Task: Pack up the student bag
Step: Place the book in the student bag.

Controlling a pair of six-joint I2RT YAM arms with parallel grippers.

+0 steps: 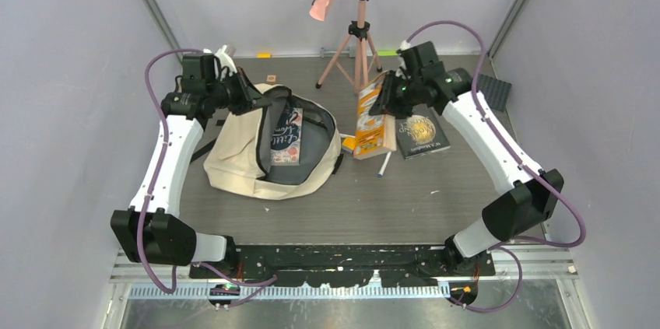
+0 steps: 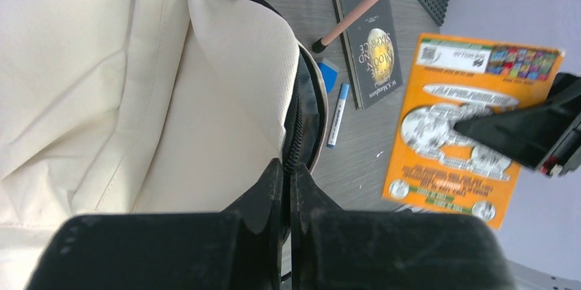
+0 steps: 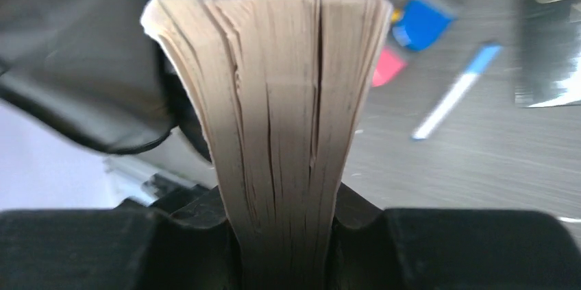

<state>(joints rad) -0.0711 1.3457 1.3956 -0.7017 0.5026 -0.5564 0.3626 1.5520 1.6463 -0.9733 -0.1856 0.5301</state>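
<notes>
The student bag (image 1: 241,159) lies toward the desk's left edge, mouth gaping. The left gripper (image 2: 288,172) is pinched shut on its zip rim, lifting it; the right gripper (image 3: 288,216) squeezes the orange book (image 1: 372,120) upright near the far edge. It is best carried leftwards, clearing the rim, then lowered beside the paperback (image 1: 286,136) inside
</notes>
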